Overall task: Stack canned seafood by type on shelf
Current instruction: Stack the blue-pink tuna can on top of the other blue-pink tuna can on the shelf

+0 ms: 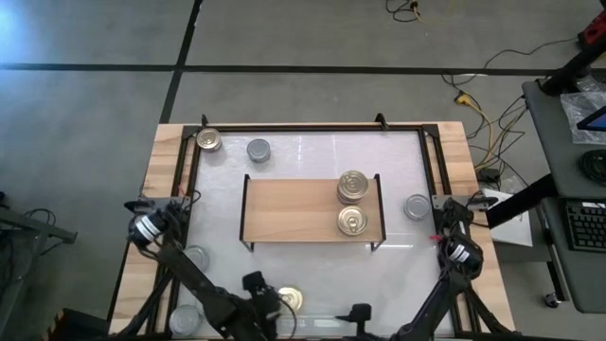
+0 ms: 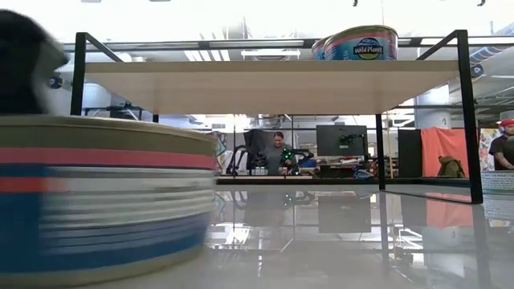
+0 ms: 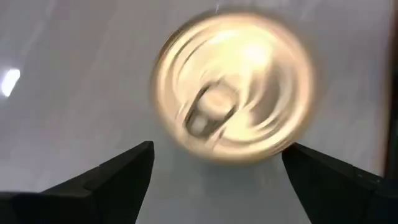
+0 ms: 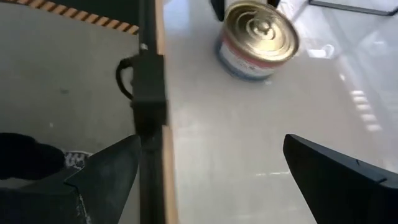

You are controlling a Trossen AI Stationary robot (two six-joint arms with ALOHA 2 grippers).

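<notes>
With its two fingers spread wide, left gripper (image 1: 268, 301) hovering at the near edge of the desk (image 1: 303, 156), just left of a gold-topped can (image 1: 289, 299) — the same can (image 3: 233, 87) filling the left wrist view between the open fingers (image 3: 102, 180), not touched. Just right of that, right gripper (image 1: 360, 313) also low at the near edge, fingers (image 4: 339, 171) apart and holding nothing, the gold-topped can (image 4: 258, 40) lying ahead of it on the white surface. Farther from both grippers, mid-desk, the shelf (image 1: 289, 208) carrying two gold-topped cans at its right end — one (image 1: 352, 186) farther, one (image 1: 353, 223) nearer. Beyond the shelf, at the far left corner, a gold can (image 1: 208, 141) beside a silver can (image 1: 258, 150). Right of the shelf, another silver can (image 1: 416, 206). Near the left arm, two more silver cans (image 1: 195, 257) (image 1: 186, 318) on the desk.
</notes>
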